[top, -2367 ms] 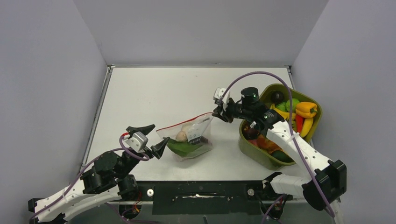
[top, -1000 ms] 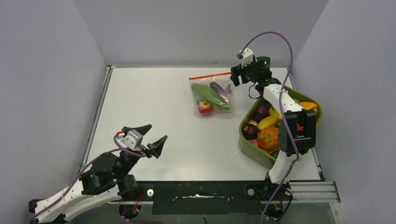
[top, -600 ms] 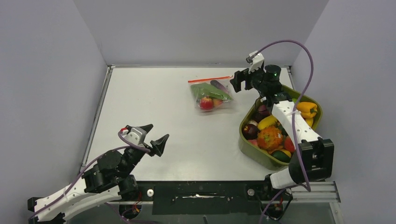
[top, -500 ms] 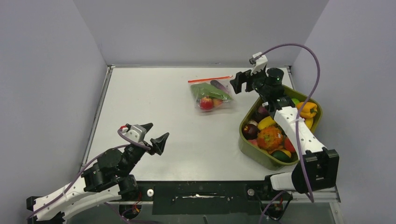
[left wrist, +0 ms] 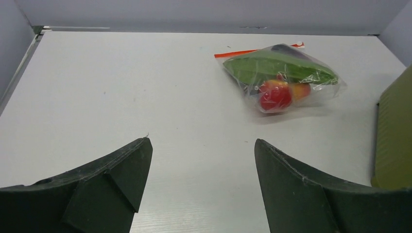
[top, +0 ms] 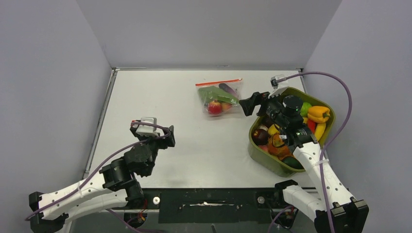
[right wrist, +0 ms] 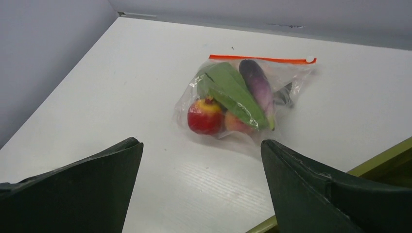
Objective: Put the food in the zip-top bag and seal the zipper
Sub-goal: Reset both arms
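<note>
Zip-top bag: lies flat on the white table, far half, right of centre. Nothing touches it.

Zipper: orange-red strip, straight, along the bag's far edge. Cannot tell if it is pressed shut along its full length.

Contents seen through the plastic: long green piece lying diagonally, purple piece just beside it, red piece at the near corner, with 1 peach-coloured piece partly hidden under the green.

Olive-green tub: right of the bag, apart from it, holding other toy pieces in yellow, orange, green and dark colours.

Right gripper: near the tub's far-left corner, pointing at the bag, jaws spread wide, empty.

Left gripper: over the near-left table, well apart from the bag, jaws spread, empty.
</note>
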Available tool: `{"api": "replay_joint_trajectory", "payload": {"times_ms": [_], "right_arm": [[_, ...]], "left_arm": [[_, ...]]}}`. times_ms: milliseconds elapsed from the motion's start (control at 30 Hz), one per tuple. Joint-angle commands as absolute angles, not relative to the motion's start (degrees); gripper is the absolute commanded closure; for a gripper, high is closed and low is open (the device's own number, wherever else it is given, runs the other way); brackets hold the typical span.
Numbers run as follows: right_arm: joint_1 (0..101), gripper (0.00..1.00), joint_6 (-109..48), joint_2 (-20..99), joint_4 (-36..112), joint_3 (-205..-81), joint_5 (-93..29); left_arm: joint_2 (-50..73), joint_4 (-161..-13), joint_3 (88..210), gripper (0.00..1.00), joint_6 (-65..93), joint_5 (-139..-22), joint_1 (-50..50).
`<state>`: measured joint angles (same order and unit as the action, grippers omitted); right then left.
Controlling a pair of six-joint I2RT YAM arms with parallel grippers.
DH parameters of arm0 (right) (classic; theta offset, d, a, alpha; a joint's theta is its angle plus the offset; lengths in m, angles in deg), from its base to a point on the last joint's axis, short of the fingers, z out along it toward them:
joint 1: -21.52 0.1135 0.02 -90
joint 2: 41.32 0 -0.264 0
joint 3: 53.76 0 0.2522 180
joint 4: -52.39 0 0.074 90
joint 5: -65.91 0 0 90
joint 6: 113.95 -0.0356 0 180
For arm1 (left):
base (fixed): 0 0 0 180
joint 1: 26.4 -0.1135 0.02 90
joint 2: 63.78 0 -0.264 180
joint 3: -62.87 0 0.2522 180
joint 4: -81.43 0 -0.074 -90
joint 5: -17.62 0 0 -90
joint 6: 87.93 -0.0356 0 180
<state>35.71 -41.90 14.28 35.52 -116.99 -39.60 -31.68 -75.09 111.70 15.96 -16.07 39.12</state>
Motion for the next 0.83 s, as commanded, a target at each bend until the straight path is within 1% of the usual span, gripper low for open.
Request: {"api": "replay_joint_trajectory", "payload": {"times_ms": [0, 133, 300, 433, 567, 800], "right_arm": [[36.44, 0.02, -45.87, 10.77, 33.06, -115.76, -37.91], [36.45, 0.02, -46.08, 9.02, 30.62, -115.55, -37.16], [36.51, 0.02, -45.87, 7.58, 29.17, -115.74, -36.75], [36.50, 0.02, -45.90, 7.29, 29.05, -115.56, -36.88], [36.50, 0.02, -46.18, 7.66, 29.31, -115.42, -37.40], [36.47, 0.02, -46.20, 7.56, 29.05, -115.29, -37.55]], "left_arm": [[-28.02, -80.94, 115.90, 0.20, 16.97, -11.44, 38.99], [-26.39, -84.91, 116.65, 0.15, 14.22, -15.10, 38.99], [-26.96, -91.48, 115.65, 0.15, 7.67, -17.64, 38.91], [-24.62, -89.19, 118.00, 0.06, 7.96, -17.03, 37.69], [-22.38, -85.93, 119.65, 0.05, 10.70, -21.09, 34.08], [-21.63, -84.15, 120.28, 0.05, 15.86, -33.48, 24.87]]}}
